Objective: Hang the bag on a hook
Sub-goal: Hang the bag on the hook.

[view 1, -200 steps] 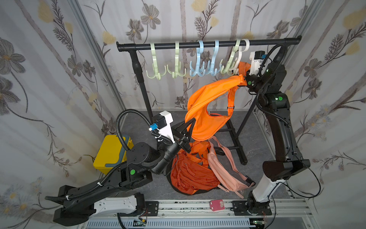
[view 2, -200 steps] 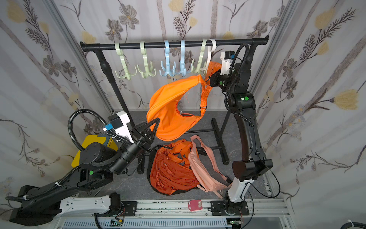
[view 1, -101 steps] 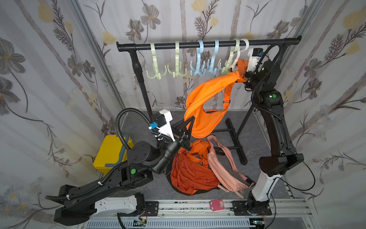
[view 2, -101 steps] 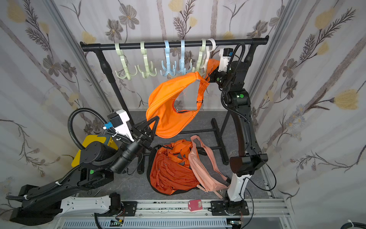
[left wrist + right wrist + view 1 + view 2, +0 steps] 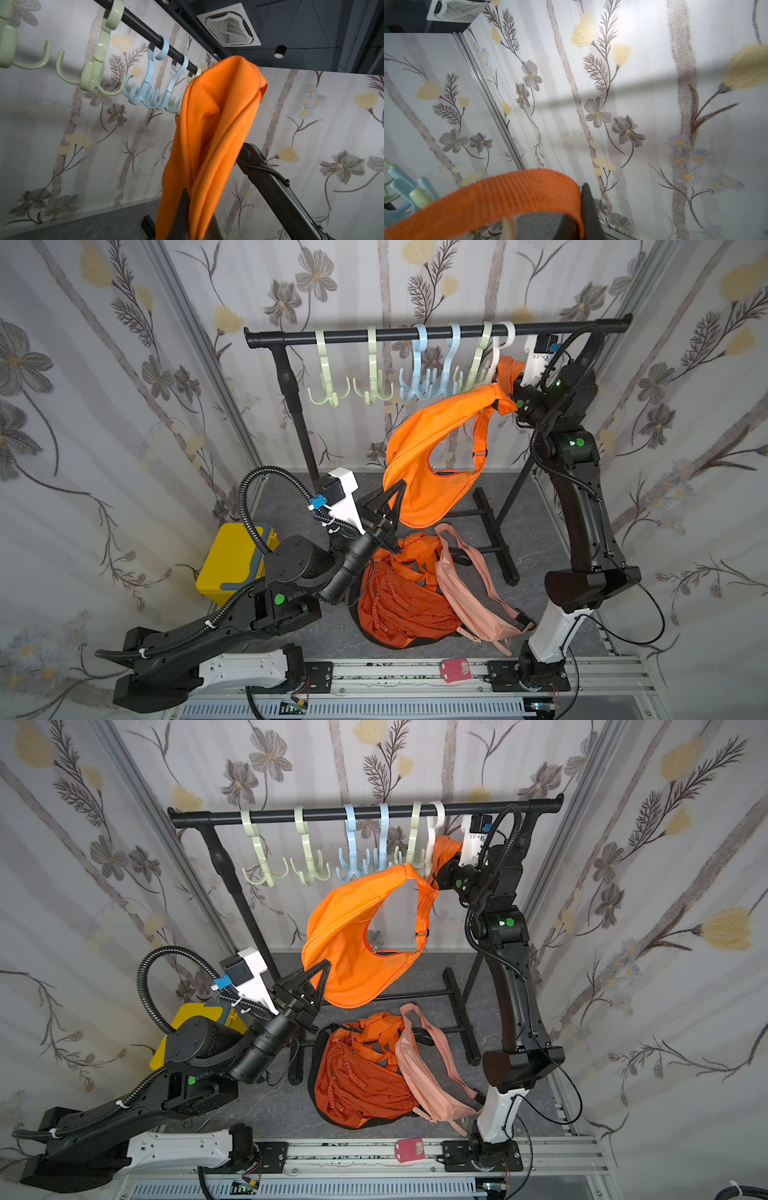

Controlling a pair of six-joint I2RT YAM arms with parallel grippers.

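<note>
My right claw is pinched tight on the strap of the orange bag, up at the right end of the rail. My left claw is low and nipped shut on the bag's bottom edge, so the bag hangs slung between the two, clear of the floor.

The strap's loop stands up above my right claw, just beside the white hook. In the right wrist view a pale prong shows under the arch of the strap, but I cannot tell whether it is inside the loop or only behind it.

To do this step well, I judge the loop needs to be open and flat, not twisted. It should go over the prong tip and then come down until the webbing sits in the crook. My left claw should carry the bag's weight meanwhile, so the strap is slack enough to steer. The green hook next door is close and could snag the webbing. I would let go with the right claw only once the hook bears the load.
</note>
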